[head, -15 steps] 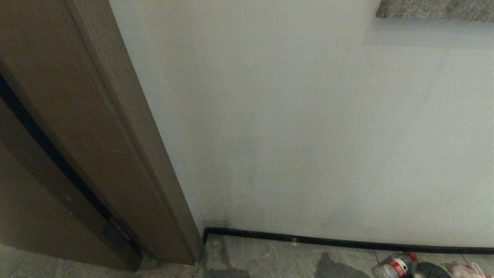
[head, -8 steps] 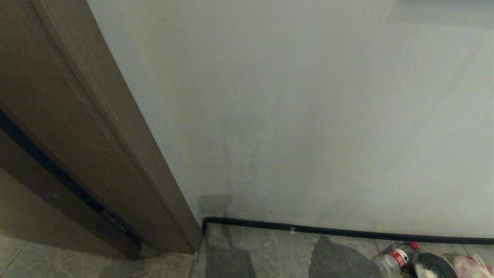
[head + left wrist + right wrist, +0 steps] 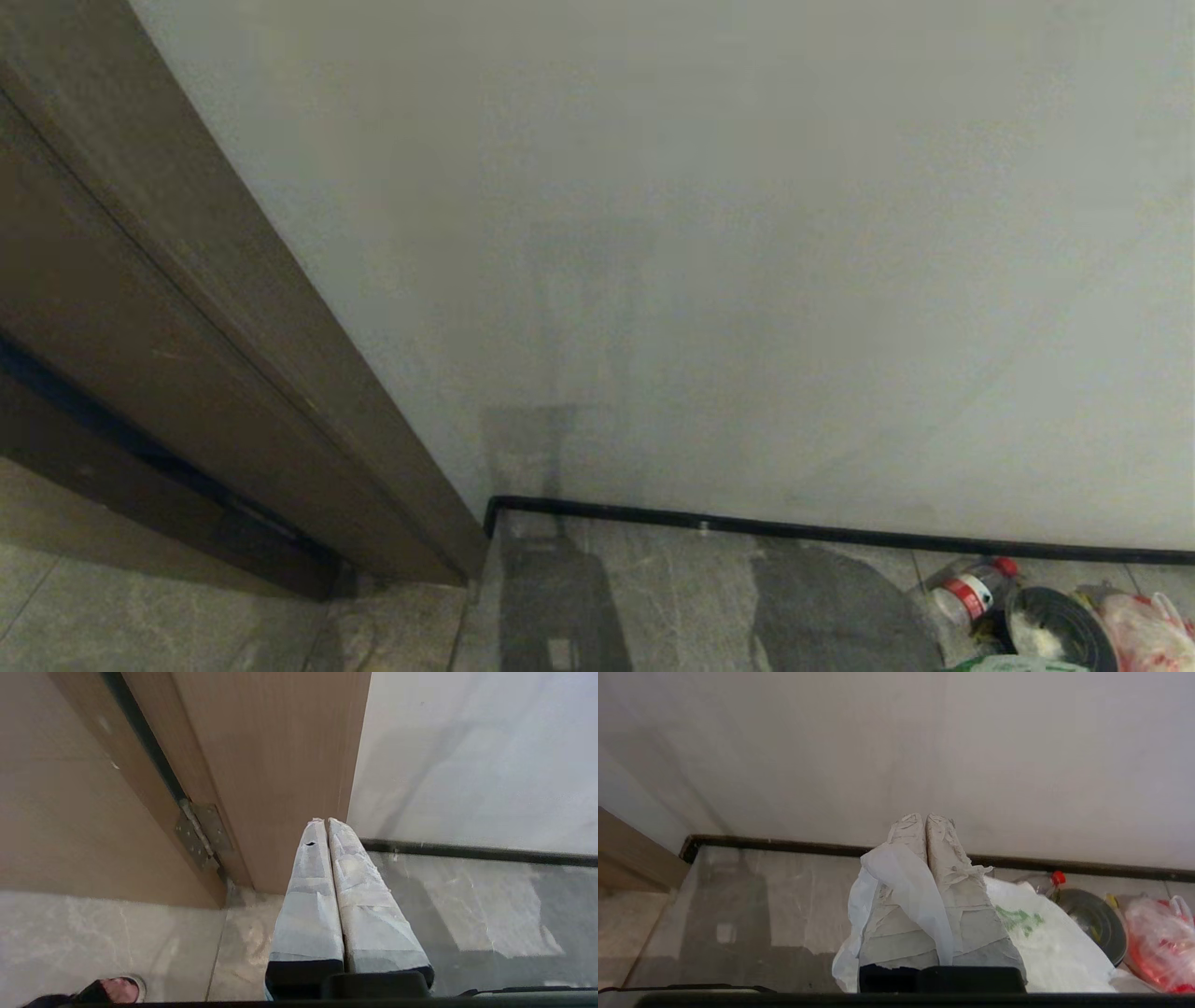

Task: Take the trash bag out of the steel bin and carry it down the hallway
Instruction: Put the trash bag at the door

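Carrying is the step in hand, by the look of it: the right gripper point(image 3: 926, 821) is clenched on the bag point(image 3: 1045, 942), with a fold of thin white plastic pinched between its taped fingers point(image 3: 957, 891) and draped over them. You should read this pinch as the reason the bag hangs below the gripper, off to its right, green print showing, instead of sitting in the bin point(image 3: 1092, 919). The bin stands on the floor point(image 3: 672, 597) at the far right, just beside the wall point(image 3: 747, 280), with a bottle point(image 3: 971, 590) to its left and a clear bag of red contents point(image 3: 1157, 942) to its right. Only an edge of the bag point(image 3: 1013, 664) shows in the head view.

The left gripper point(image 3: 326, 822) is clenched on nothing and parked facing the door frame point(image 3: 280, 765). Note a shoe point(image 3: 117, 989) near the frame; someone stands close.

Keep the pinch firm: thin plastic would likely slip.
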